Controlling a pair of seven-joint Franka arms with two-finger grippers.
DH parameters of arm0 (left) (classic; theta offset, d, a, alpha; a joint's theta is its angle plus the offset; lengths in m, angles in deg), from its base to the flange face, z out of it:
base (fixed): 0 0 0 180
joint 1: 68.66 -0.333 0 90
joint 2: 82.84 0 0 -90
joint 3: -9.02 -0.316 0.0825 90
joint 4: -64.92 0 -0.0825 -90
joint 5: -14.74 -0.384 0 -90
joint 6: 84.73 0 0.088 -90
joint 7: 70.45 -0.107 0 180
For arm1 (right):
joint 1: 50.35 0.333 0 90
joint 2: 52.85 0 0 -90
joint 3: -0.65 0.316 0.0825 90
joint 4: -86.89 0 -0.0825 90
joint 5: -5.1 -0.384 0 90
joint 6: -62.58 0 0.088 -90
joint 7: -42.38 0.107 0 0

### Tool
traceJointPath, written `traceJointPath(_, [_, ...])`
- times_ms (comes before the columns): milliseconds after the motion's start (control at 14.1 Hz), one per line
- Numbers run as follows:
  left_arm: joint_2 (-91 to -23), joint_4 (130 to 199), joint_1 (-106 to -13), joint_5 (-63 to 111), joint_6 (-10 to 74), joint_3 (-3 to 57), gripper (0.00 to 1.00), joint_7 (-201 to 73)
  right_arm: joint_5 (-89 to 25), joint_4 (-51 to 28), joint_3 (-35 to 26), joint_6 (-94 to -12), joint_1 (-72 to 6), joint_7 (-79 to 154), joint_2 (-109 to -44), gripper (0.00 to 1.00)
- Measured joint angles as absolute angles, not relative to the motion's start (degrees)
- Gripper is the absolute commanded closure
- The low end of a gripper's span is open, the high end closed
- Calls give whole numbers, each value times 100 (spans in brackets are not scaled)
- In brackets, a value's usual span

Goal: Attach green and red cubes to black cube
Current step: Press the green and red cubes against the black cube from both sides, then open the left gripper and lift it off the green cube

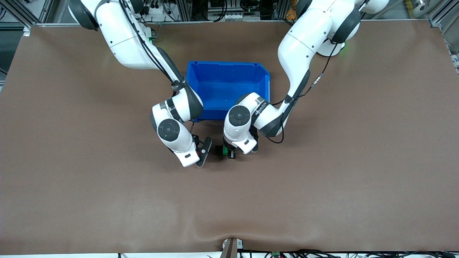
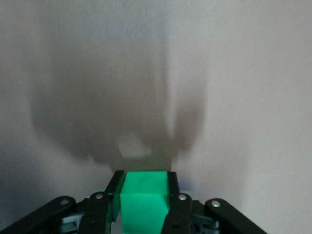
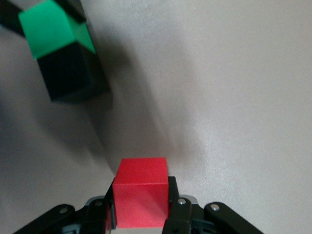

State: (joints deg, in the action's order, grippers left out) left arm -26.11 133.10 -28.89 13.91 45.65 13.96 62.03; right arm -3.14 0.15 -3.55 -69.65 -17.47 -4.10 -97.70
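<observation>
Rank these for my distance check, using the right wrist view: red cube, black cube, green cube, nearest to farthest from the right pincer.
1. Red cube: clamped in the right pincer.
2. Black cube: apart from it, over the table.
3. Green cube: joined to the black cube's face turned away from the right pincer, held by the left pincer.

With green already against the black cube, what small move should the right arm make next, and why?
Probably ease the right gripper, shut on the red cube, toward the black cube. The left gripper holds the green cube against the black one, and a gap of bare table still separates red from it.
</observation>
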Motion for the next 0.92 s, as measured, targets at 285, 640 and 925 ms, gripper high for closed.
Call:
traceJointPath(285, [-2598, 13290, -2795, 1395, 4567, 1390, 58, 6235, -314, 24, -355, -6966, -1728, -410, -9828, 100])
traceJointPath(640, [-2597, 13234, -2813, 1395, 4565, 1343, 0, 6235, -314, 33, -358, -6966, -1728, -411, -9831, 100])
traceJointPath(925, [-2796, 13028, -2949, 1395, 4247, 1337, 0, 6168, -313, 46, -357, -6966, -1722, -424, -9831, 100])
